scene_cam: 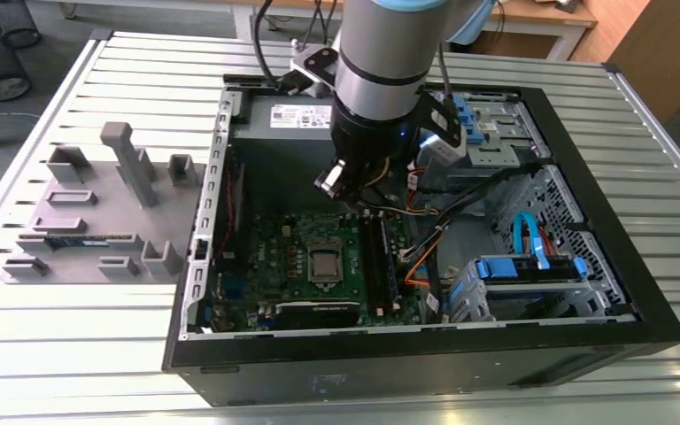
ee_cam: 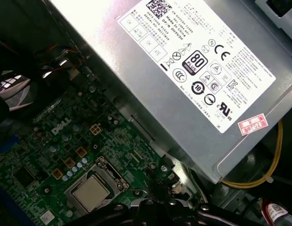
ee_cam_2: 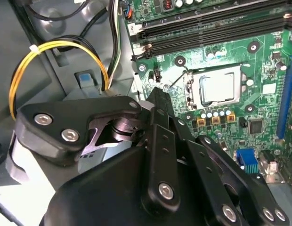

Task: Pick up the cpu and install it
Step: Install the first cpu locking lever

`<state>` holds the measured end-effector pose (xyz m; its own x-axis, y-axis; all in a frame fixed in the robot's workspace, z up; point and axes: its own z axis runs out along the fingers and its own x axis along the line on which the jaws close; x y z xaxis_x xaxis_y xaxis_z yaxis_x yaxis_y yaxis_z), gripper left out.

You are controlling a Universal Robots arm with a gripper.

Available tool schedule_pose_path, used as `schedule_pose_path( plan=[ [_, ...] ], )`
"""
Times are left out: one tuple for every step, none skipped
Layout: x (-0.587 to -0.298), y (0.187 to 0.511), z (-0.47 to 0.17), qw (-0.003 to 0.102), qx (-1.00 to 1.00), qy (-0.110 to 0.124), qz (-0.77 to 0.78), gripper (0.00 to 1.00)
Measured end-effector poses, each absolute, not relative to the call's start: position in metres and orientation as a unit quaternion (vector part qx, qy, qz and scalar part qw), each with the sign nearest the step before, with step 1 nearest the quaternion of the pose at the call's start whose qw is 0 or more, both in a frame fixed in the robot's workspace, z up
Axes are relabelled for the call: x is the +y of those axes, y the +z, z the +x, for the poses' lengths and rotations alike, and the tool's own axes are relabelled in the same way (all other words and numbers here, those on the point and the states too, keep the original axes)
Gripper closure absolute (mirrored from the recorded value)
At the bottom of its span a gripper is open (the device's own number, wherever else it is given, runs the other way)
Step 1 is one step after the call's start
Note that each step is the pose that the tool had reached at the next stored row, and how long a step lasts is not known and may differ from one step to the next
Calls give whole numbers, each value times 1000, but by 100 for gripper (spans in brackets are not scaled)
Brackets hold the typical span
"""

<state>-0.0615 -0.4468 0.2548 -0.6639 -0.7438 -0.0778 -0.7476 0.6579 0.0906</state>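
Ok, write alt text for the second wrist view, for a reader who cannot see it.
A silver-topped cpu sits in the metal-framed socket of a green motherboard, seen past the black linkage of the robot's gripper. Black memory slots run alongside the socket, and a loop of yellow wires hangs beside the board.

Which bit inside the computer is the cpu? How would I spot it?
Look in the open black computer case, at the green motherboard on its floor. In the metal-framed socket sits the cpu: a small flat square with a plain silvery top, unlike the long black memory slots beside it.
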Motion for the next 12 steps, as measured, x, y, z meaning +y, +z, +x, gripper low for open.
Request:
schedule_pose_path(
  plan=[
    [-446,254,-61,17,909,57,-413,89],
    [-446,253,-61,17,908,57,-415,89],
    [-446,252,-61,17,908,57,-416,89],
    [-446,251,-61,17,907,57,-416,89],
    [-446,250,-61,17,907,57,-416,89],
    [-446,249,-61,17,907,57,-416,89],
    [-446,248,-60,17,907,57,-416,89],
    [-446,248,-60,17,907,58,-416,89],
    [-446,248,-60,17,907,58,-417,89],
    [-446,247,-60,17,907,58,-417,89],
    [-446,247,-60,17,907,58,-417,89],
    [-446,247,-60,17,907,58,-417,89]
  ],
)
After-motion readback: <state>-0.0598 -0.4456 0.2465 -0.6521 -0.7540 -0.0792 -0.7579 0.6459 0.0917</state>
